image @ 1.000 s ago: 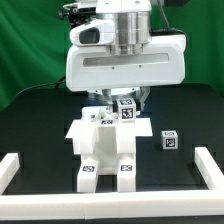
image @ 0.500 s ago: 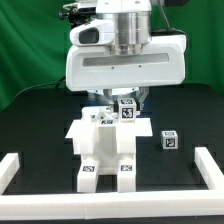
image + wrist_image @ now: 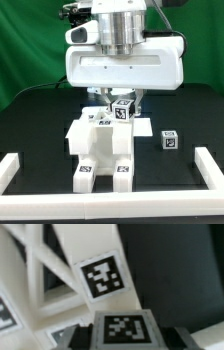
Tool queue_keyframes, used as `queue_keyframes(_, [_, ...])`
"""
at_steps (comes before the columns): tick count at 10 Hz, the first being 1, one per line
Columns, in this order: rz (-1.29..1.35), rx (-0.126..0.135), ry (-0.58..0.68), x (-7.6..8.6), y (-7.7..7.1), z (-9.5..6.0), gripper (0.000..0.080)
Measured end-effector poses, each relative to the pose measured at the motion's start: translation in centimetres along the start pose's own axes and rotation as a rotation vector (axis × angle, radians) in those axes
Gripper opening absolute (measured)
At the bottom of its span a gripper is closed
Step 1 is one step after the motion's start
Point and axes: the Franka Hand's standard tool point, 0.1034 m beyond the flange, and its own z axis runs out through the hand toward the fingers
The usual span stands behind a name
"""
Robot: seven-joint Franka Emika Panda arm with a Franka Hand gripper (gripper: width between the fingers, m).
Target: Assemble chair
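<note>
The partly built white chair (image 3: 100,150) stands mid-table, with tags on its front legs and top. My gripper (image 3: 122,102) hangs just above its back edge, shut on a small white tagged block (image 3: 122,110). In the wrist view the block (image 3: 124,328) sits between my two dark fingers (image 3: 82,335), and my gripper (image 3: 125,337) holds it over a tagged chair panel (image 3: 102,277). Whether the block touches the chair I cannot tell. The robot's large white body hides the area behind the chair.
A loose small tagged cube (image 3: 170,141) lies on the black table to the exterior view's right of the chair. White border rails run along the left (image 3: 20,166), front (image 3: 110,211) and right (image 3: 208,166). A green curtain hangs behind.
The arm and the held block have turned. The chair has shifted slightly toward the exterior view's left; the loose cube has not moved.
</note>
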Motion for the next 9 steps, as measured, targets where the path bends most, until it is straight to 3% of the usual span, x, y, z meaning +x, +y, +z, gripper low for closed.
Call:
queue_keyframes(1, [0.143, 0.005, -0.002, -0.01, -0.03, 0.02, 0.0281])
queue_keyframes(3, [0.361, 0.067, 0.002, 0.23, -0.08, 0.07, 0.0281])
queue_keyframes(5, [0.388, 0.068, 0.0, 0.16, -0.21, 0.08, 0.0281])
queue_keyframes(6, [0.354, 0.068, 0.001, 0.16, -0.2, 0.08, 0.048])
queue_keyframes(7, [0.245, 0.057, 0.005, 0.06, -0.3, 0.08, 0.048])
queue_keyframes(8, [0.072, 0.041, 0.015, 0.12, -0.41, -0.14, 0.0593])
queue_keyframes(9, [-0.103, 0.036, 0.024, 0.21, -0.42, -0.33, 0.0632])
